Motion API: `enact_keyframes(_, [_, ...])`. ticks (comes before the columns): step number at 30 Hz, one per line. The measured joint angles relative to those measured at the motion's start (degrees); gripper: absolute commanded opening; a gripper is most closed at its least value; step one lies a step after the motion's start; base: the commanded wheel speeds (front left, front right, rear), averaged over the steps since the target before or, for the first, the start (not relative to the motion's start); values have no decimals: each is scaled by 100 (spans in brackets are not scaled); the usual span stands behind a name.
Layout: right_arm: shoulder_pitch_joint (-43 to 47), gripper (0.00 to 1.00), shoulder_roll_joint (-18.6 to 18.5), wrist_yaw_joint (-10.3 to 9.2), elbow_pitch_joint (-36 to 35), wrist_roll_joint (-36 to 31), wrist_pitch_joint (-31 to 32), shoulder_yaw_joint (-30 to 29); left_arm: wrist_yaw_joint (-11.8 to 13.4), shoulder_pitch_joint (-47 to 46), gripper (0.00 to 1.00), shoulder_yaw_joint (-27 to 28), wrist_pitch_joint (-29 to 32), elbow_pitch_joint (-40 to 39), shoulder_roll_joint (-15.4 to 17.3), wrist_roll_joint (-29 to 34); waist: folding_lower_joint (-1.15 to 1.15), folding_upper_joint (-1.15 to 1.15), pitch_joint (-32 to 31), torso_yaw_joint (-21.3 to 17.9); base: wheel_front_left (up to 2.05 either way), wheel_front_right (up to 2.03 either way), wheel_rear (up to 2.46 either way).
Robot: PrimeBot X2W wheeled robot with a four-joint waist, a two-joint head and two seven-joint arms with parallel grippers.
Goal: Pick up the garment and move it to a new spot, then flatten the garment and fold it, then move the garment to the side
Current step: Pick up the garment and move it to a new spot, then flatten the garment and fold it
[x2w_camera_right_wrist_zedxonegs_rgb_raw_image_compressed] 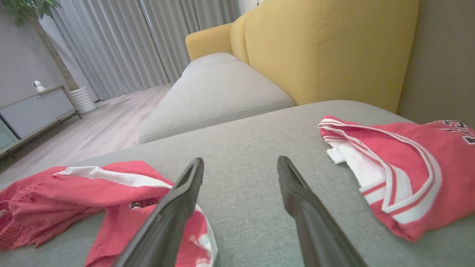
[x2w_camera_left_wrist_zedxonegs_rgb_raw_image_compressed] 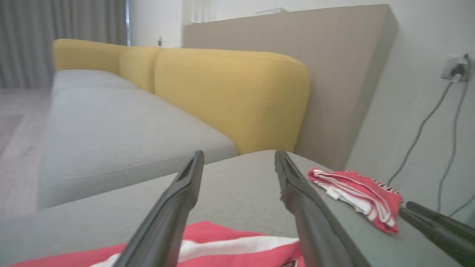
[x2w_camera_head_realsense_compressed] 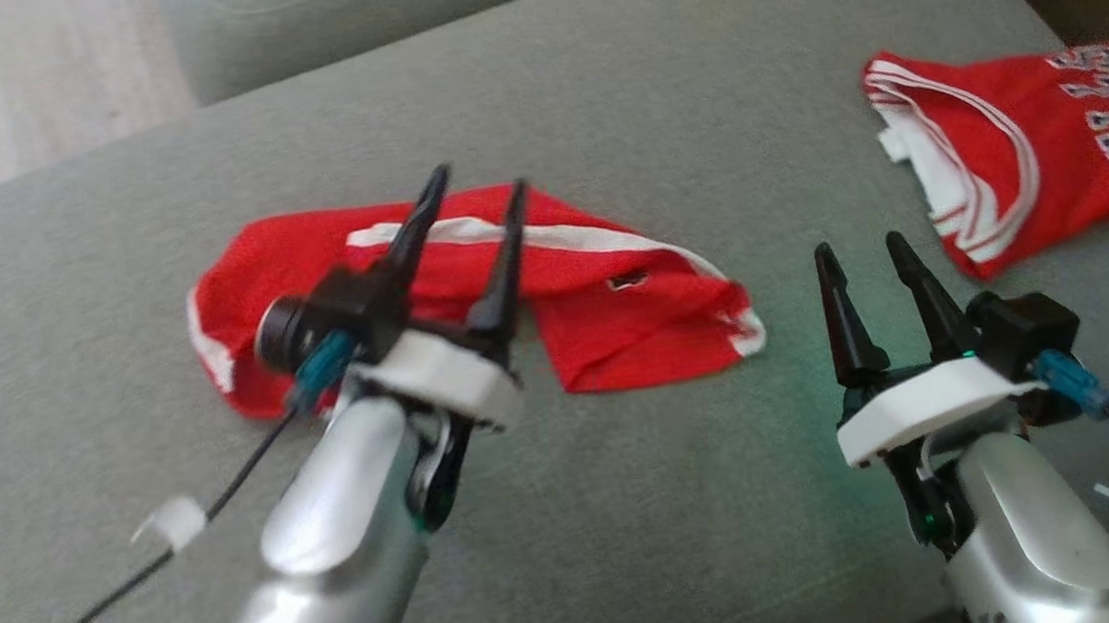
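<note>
A crumpled red garment (x2w_camera_head_realsense_compressed: 605, 317) with white stripes lies mid-cushion on the grey sofa seat (x2w_camera_head_realsense_compressed: 658, 122). My left gripper (x2w_camera_head_realsense_compressed: 481, 179) hovers over its left half, open, with nothing between its fingers. In the left wrist view the garment (x2w_camera_left_wrist_zedxonegs_rgb_raw_image_compressed: 230, 241) shows low between the spread fingers of that gripper (x2w_camera_left_wrist_zedxonegs_rgb_raw_image_compressed: 239, 152). My right gripper (x2w_camera_head_realsense_compressed: 858, 245) stands open over bare cushion to the right of the garment. In the right wrist view the garment (x2w_camera_right_wrist_zedxonegs_rgb_raw_image_compressed: 74, 193) lies to the lower left of its fingers (x2w_camera_right_wrist_zedxonegs_rgb_raw_image_compressed: 241, 159).
A second red piece, a jersey (x2w_camera_head_realsense_compressed: 1022, 150) with white trim and lettering, lies folded at the cushion's far right (x2w_camera_right_wrist_zedxonegs_rgb_raw_image_compressed: 408, 167). A yellow sofa back (x2w_camera_right_wrist_zedxonegs_rgb_raw_image_compressed: 326, 48) and another grey seat (x2w_camera_left_wrist_zedxonegs_rgb_raw_image_compressed: 111, 126) stand beyond. Wooden floor (x2w_camera_head_realsense_compressed: 12, 78) lies past the cushion's left edge.
</note>
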Motion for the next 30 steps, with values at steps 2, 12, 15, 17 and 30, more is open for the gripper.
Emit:
enact_keyframes(2, [76,100,0,0,-19,-5,0,-46,140,320,100,354,0,-77,29,147,1,0,-71,142,0,0,0])
enact_keyframes(12, [538,100,5,0,-55,-120,0,-378,383,2463,100,1894,1,-844,297,962,0,0,-508,910,0,0,0])
enact_keyframes(15, [617,100,7,0,-66,-154,0,-487,480,2922,100,2195,1,-1150,299,1270,-1,0,-612,1108,0,0,0])
enact_keyframes(17, [709,100,8,0,-66,-154,0,-523,533,3198,100,2427,1,-1321,280,1369,0,0,-684,1213,0,0,0])
enact_keyframes(30, [1106,100,10,0,-35,-154,1,-591,423,4067,100,2827,1,-1478,113,1717,0,0,-907,1502,0,0,0])
